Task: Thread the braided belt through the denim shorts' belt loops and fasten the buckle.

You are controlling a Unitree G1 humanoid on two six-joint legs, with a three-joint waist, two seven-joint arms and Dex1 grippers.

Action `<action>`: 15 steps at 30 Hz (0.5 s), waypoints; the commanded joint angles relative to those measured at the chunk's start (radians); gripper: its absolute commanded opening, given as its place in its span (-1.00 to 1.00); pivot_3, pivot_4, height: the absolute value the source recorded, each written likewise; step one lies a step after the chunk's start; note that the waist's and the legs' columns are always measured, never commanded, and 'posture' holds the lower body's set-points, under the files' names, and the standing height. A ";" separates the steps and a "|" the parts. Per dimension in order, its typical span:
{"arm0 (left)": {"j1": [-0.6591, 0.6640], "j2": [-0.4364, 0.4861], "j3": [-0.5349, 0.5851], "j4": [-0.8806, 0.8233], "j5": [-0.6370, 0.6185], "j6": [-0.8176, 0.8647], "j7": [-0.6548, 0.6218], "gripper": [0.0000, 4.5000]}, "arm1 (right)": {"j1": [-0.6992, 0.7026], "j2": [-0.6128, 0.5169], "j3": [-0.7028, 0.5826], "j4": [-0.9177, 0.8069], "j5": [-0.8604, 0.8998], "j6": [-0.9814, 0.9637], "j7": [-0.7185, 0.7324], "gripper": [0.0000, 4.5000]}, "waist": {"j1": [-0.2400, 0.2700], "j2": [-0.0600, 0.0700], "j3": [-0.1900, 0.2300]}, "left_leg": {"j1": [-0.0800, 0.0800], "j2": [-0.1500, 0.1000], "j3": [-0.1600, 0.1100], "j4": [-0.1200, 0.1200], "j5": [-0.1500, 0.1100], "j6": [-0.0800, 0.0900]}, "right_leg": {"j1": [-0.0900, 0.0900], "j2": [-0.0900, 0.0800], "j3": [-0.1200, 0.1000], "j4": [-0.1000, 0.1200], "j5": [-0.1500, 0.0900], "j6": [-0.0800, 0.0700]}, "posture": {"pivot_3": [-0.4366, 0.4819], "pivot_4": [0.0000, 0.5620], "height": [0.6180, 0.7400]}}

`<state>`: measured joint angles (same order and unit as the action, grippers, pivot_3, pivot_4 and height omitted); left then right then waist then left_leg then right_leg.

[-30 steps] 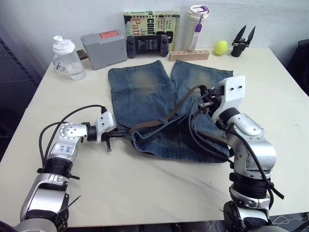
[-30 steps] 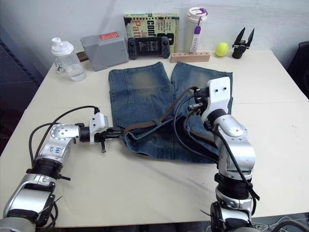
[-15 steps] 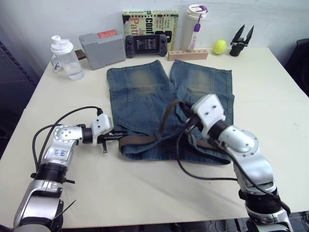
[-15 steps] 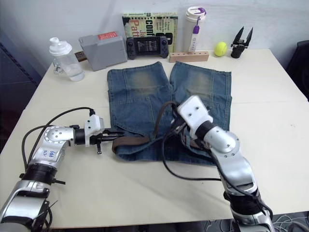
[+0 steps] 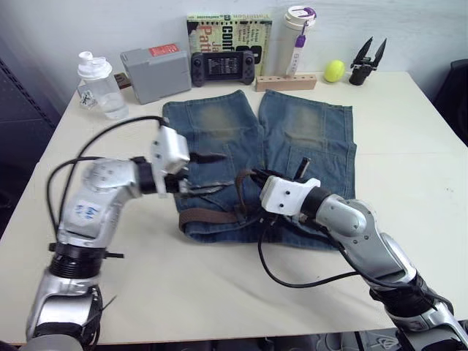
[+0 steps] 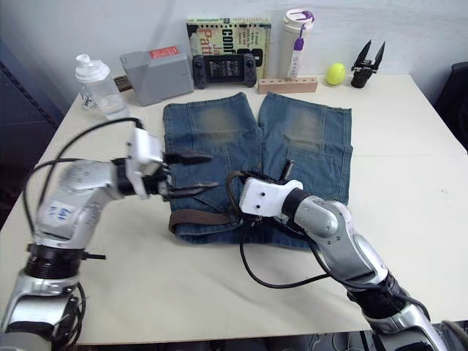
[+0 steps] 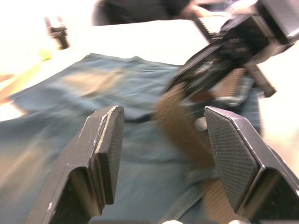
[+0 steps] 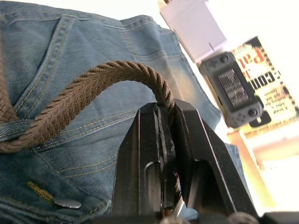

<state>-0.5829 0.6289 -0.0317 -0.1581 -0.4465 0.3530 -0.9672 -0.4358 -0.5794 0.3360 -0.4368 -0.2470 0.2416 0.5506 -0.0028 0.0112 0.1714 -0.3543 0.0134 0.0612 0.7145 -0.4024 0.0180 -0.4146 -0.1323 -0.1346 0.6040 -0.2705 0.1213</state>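
Two fingers of my right gripper [image 8: 164,140] pinch the braided belt [image 8: 79,100], which arches up from the near waistband of the denim shorts [image 5: 292,131] spread on the table [image 5: 409,168]. One brown end lies flat along the shorts' near-left edge; whether it passes a loop there, I probably can't say. My left gripper [image 5: 208,173] hovers half open, empty, above the left leg.

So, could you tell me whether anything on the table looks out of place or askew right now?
Only the braided belt stands out: rather than lying flat along the waistband of the denim shorts, it arches up in a loop where the right hand pinches it. The left hand hangs open above the shorts.
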 commanded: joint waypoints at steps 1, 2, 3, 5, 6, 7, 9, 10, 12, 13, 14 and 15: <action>0.010 -0.027 -0.104 -0.060 0.156 -0.043 0.086 0.35 | -0.018 0.003 0.015 -0.012 -0.044 -0.075 0.010 -1.00 | 0.000 0.000 0.000 | 0.000 0.000 0.000 0.000 0.000 0.000 | 0.000 0.000 0.000 0.000 0.000 0.000 | -0.05 -0.47 0.76; 0.004 -0.041 -0.103 -0.063 0.156 -0.038 0.100 0.35 | -0.017 0.001 0.016 -0.011 -0.050 -0.085 0.016 -1.00 | 0.000 0.000 0.000 | 0.000 0.001 0.001 0.000 0.000 0.000 | 0.000 0.001 0.000 0.000 0.000 0.000 | -0.05 -0.47 0.76; -0.004 -0.052 -0.103 -0.061 0.165 -0.038 0.113 0.35 | -0.015 0.002 0.015 -0.011 -0.053 -0.092 0.020 -1.00 | 0.001 0.000 0.000 | 0.000 0.001 0.001 0.000 0.000 0.000 | 0.000 0.001 0.000 0.000 0.000 0.000 | -0.05 -0.47 0.76; -0.012 -0.053 -0.119 -0.049 0.208 -0.059 0.123 0.35 | -0.012 0.004 0.012 -0.010 -0.061 -0.101 0.025 -1.00 | 0.003 0.000 0.000 | 0.000 0.001 0.001 0.000 0.000 0.000 | 0.000 0.001 0.000 -0.001 0.000 0.000 | -0.05 -0.47 0.76; -0.013 -0.053 -0.127 -0.039 0.234 -0.073 0.129 0.35 | -0.010 0.005 0.010 -0.009 -0.064 -0.105 0.027 -1.00 | 0.003 0.000 0.000 | 0.000 0.001 0.000 0.000 0.000 0.000 | 0.000 0.000 0.000 -0.001 0.000 0.000 | -0.05 -0.47 0.76; -0.016 -0.056 -0.134 -0.027 0.257 -0.086 0.138 0.35 | -0.008 0.006 0.010 -0.009 -0.066 -0.111 0.030 -1.00 | 0.004 0.000 0.000 | 0.000 0.000 0.000 0.000 0.000 0.000 | 0.000 0.000 0.000 -0.001 0.000 0.000 | -0.05 -0.47 0.76; -0.023 -0.076 -0.138 -0.003 0.283 -0.102 0.162 0.35 | -0.005 0.009 0.010 -0.009 -0.074 -0.123 0.034 -1.00 | 0.004 0.000 0.000 | 0.000 0.000 0.000 0.000 0.000 0.000 | 0.000 0.000 0.000 -0.001 0.000 0.000 | -0.05 -0.47 0.76; -0.025 -0.083 -0.142 0.003 0.291 -0.107 0.167 0.35 | -0.003 0.011 0.011 -0.009 -0.076 -0.126 0.035 -1.00 | 0.004 0.000 0.000 | 0.000 0.000 0.000 0.000 0.000 0.000 | 0.000 0.000 0.000 -0.001 0.000 0.000 | -0.05 -0.47 0.76; -0.028 -0.088 -0.155 0.025 0.326 -0.129 0.181 0.35 | -0.002 0.016 0.012 -0.010 -0.080 -0.128 0.035 -1.00 | 0.003 0.000 0.000 | 0.000 0.000 0.000 0.000 0.000 0.000 | 0.000 0.000 0.000 -0.001 0.000 0.000 | -0.05 -0.47 0.76; -0.027 -0.089 -0.161 0.041 0.347 -0.144 0.187 0.35 | -0.001 0.019 0.012 -0.010 -0.082 -0.128 0.037 -1.00 | 0.003 0.000 0.000 | 0.000 0.001 0.000 0.000 0.000 0.000 | 0.000 0.001 0.000 -0.001 0.000 0.000 | -0.05 -0.47 0.76; -0.025 -0.095 -0.161 0.052 0.355 -0.155 0.192 0.35 | -0.001 0.023 0.013 -0.012 -0.082 -0.127 0.038 -1.00 | 0.003 0.000 0.000 | 0.000 0.001 0.000 0.000 0.000 0.000 | 0.000 0.001 0.000 -0.001 0.000 0.000 | -0.05 -0.47 0.76; -0.024 -0.100 -0.160 0.059 0.359 -0.162 0.194 0.35 | -0.001 0.027 0.013 -0.012 -0.083 -0.126 0.039 -1.00 | 0.003 0.000 0.000 | 0.000 0.001 0.000 0.000 0.000 0.000 | 0.000 0.001 0.000 -0.001 0.000 0.000 | -0.05 -0.47 0.76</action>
<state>-0.5900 0.5300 -0.2004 -0.1117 -0.1124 0.2171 -0.7999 -0.4328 -0.5655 0.3543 -0.4167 -0.3341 0.1471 0.5854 -0.0001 0.0109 0.1716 -0.3546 0.0139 0.0616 0.7149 -0.4023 0.0180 -0.4146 -0.1317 -0.1345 0.6031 -0.2705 0.1212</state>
